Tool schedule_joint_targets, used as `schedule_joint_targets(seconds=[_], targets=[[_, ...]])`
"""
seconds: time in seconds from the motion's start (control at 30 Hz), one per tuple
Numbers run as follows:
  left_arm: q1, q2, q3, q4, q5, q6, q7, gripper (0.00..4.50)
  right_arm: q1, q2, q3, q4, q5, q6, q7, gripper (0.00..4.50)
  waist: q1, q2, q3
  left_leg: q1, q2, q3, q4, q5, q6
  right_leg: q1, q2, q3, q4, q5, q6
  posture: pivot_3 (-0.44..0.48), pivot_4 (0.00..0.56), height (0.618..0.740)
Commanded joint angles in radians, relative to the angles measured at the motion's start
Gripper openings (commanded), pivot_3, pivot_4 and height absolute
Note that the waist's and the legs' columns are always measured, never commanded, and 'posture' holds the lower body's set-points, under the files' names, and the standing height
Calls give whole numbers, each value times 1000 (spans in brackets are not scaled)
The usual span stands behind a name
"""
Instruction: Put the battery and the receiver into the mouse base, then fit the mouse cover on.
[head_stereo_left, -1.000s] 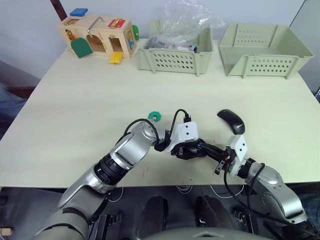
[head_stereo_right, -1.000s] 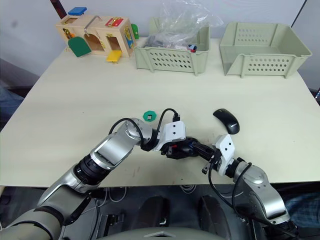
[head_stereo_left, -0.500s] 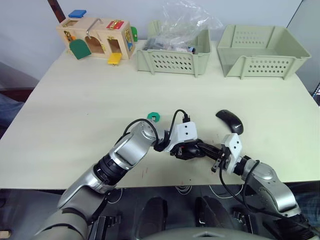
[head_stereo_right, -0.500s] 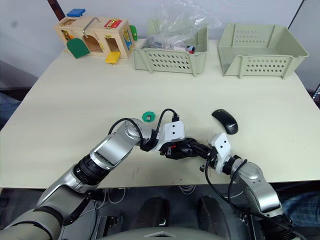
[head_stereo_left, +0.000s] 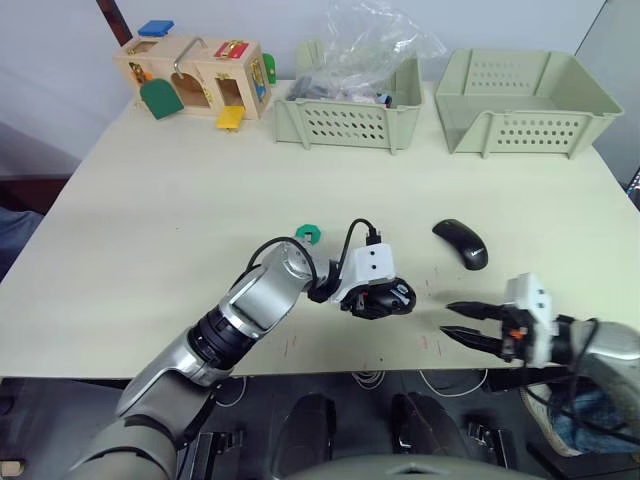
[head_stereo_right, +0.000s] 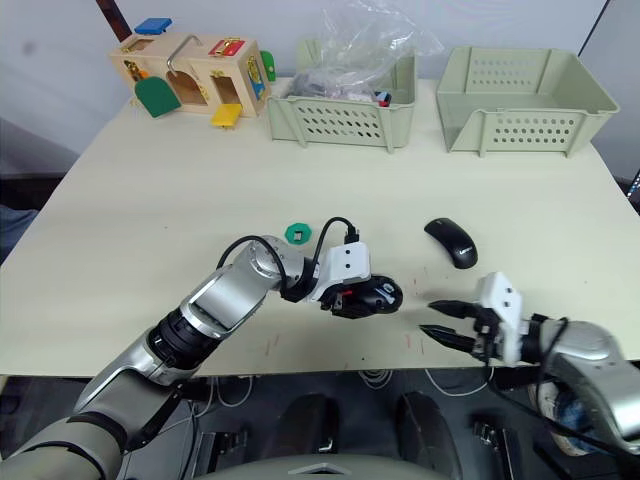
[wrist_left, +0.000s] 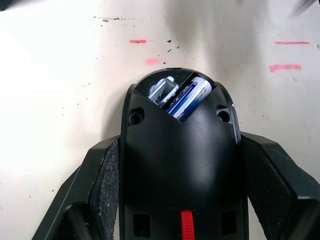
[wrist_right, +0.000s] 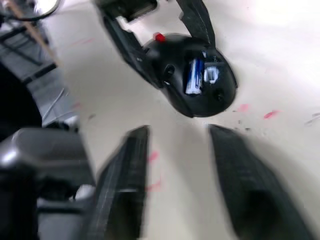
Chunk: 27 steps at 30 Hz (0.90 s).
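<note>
Battery-loaded black oval mouse base (head_stereo_left: 385, 296) sits pinched in the left end effector (head_stereo_left: 378, 298); the right end effector (head_stereo_left: 462, 322) has withdrawn toward four o'clock, fingers spread, so the glossy black cover (head_stereo_left: 461, 242) comes next.

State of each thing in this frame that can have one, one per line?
Mouse base: uncovered, gripped by the left gripper.
Battery: seated in the base.
Mouse cover: off, lying on the table.
Left gripper: shut on the base.
Right gripper: open, empty.
Right bin: empty.
Middle bin: holds a plastic bag.
</note>
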Motion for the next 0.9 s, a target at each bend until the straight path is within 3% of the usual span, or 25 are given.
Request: schedule_joint_targets(seconds=[0.03, 0.07, 0.1, 0.3, 0.6, 0.63, 0.67, 0.9], targets=[[5, -1, -20, 11, 8, -9, -5, 2900, 31, -32, -86, -32, 37, -30, 61, 3699, 1, 0, 0, 0, 0, 0, 0, 0, 0, 0, 0, 0, 0, 0, 0, 0, 150, 740], [5, -2, -20, 14, 9, -13, -6, 2900, 47, -40, -119, -34, 49, -35, 78, 4250, 1, 0, 0, -1, 0, 0, 0, 0, 0, 0, 0, 0, 0, 0, 0, 0, 150, 740], [5, -2, -20, 16, 10, -17, -7, 2900, 73, -53, -165, -40, 59, -37, 97, 4433, 3, 0, 0, -1, 0, 0, 0, 0, 0, 0, 0, 0, 0, 0, 0, 0, 150, 740], [4, -5, -19, 19, 10, -22, -13, 2900, 135, -53, -310, -67, 105, -24, 110, 4433, 2, 0, 0, 0, 0, 0, 0, 0, 0, 0, -1, 1, 0, 0, 0, 0, 150, 740], [2, -7, -6, 7, -7, 1, -21, 2900, 143, -43, -316, -84, 102, -21, 101, 4433, 2, 0, 0, 0, 0, 0, 0, 0, 0, 0, -1, 1, 0, 0, 0, 0, 150, 740], [2, -12, 4, 5, -15, 12, -18, 3919, 140, -42, -313, -84, 102, -21, 100, 4500, 1, 0, 0, 0, 0, 0, 0, 0, 0, 0, -1, 1, 0, 0, 0, 0, 150, 740], [3, -15, 11, 3, -17, 10, -13, 4226, 139, -42, -313, -84, 102, -21, 98, 4500, 1, 0, 1, -1, 0, 0, 0, 0, 0, 0, -1, 1, 0, 0, 0, 0, 150, 740], [16, 14, 113, -60, -93, 18, -29, 4378, 127, -39, -305, -79, 102, -19, 92, 4500, 1, 0, 1, -1, 0, 0, 0, 0, 0, 0, -1, 1, 0, 0, 0, 0, 150, 740]])
